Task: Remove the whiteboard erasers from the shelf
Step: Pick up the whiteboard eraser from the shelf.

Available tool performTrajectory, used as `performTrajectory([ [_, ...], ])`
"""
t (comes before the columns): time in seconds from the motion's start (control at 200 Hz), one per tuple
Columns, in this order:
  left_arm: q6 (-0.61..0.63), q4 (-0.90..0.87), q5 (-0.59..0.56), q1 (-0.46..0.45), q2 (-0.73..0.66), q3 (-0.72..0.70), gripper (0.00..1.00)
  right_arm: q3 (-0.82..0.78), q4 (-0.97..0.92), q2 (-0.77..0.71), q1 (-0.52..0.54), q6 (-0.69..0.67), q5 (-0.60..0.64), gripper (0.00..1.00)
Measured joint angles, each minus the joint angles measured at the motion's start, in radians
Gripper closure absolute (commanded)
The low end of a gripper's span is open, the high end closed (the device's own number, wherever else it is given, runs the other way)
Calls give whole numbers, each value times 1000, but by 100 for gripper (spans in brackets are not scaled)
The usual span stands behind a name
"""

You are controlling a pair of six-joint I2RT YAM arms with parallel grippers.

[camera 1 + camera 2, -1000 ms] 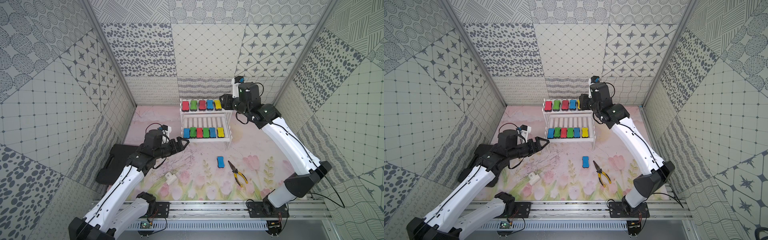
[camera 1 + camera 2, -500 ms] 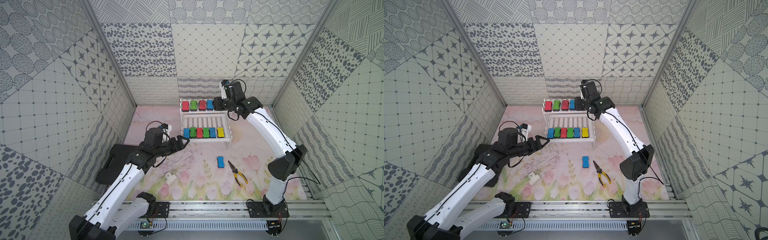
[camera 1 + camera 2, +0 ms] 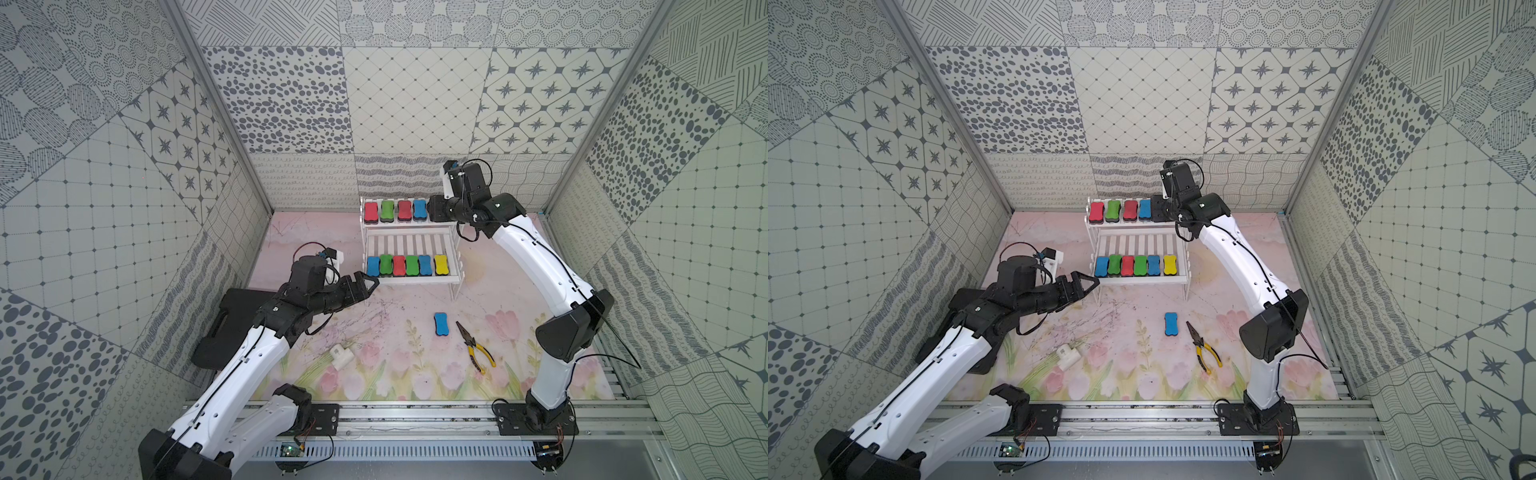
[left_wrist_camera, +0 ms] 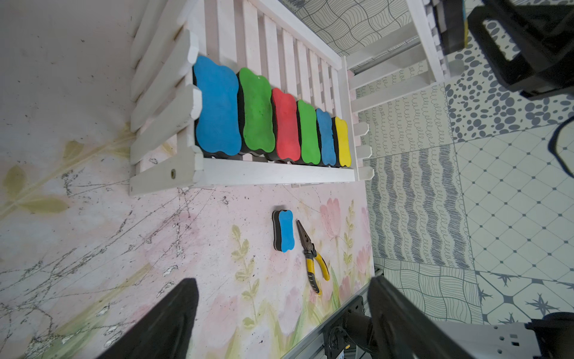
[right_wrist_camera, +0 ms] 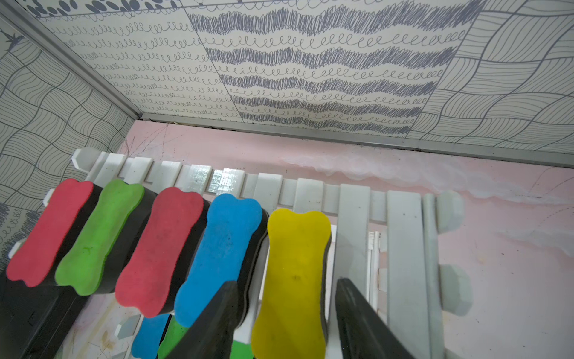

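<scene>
The white shelf (image 3: pixel 409 241) stands at the back of the mat. Its top tier carries red (image 3: pixel 370 211), green, red and blue erasers in both top views. My right gripper (image 3: pixel 432 209) hides that tier's right end there. In the right wrist view this gripper (image 5: pixel 285 283) is open, its fingers either side of a yellow eraser (image 5: pixel 298 248) with narrow gaps. Several erasers (image 4: pixel 284 127) line the lower tier's front. One blue eraser (image 3: pixel 440 324) lies on the mat. My left gripper (image 3: pixel 368 279) is open and empty beside the lower tier's left front corner.
Yellow-handled pliers (image 3: pixel 476 349) lie just right of the loose blue eraser. A small white block (image 3: pixel 341 356) sits on the mat under the left arm. A black case (image 3: pixel 232 324) lies at the left wall. The back wall is close behind the shelf.
My right arm came down at the shelf's right end, and its fingers now straddle the top tier's yellow eraser. The left arm has barely moved.
</scene>
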Motion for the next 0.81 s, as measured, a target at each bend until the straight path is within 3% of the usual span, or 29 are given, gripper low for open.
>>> performTrajectory([
  [0.245,0,0,0,0,0,0,10,0,0,16,-1,0,0,46],
  [0.59,0,-1,-1,0,3,-2,10,-7,-2,37,-2,0,-1,58],
  [0.805,0,-1,0,0,2,-2,10,-8,-2,35,-2,1,-1,61],
])
